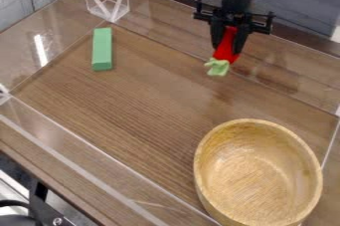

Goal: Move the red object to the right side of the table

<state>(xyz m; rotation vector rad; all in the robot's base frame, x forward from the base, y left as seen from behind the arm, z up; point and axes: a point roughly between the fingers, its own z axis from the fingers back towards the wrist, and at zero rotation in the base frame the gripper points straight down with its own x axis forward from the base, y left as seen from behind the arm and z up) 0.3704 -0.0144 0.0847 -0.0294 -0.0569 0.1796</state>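
The red object [225,49], a small red toy fruit with a light green leafy end, hangs just above the brown wood-grain table [133,120] toward its far right part. My gripper [229,39] points straight down and is shut on the red object, its black fingers [240,33] pressing both sides of it. The green leafy end sticks out below the fingers. The black arm rises out of the top of the picture.
A green rectangular block [102,49] lies at the far left. A round light wooden bowl [259,178] sits at the near right corner. Clear acrylic walls [80,165] edge the tabletop, with a folded clear piece [106,4] at the back left.
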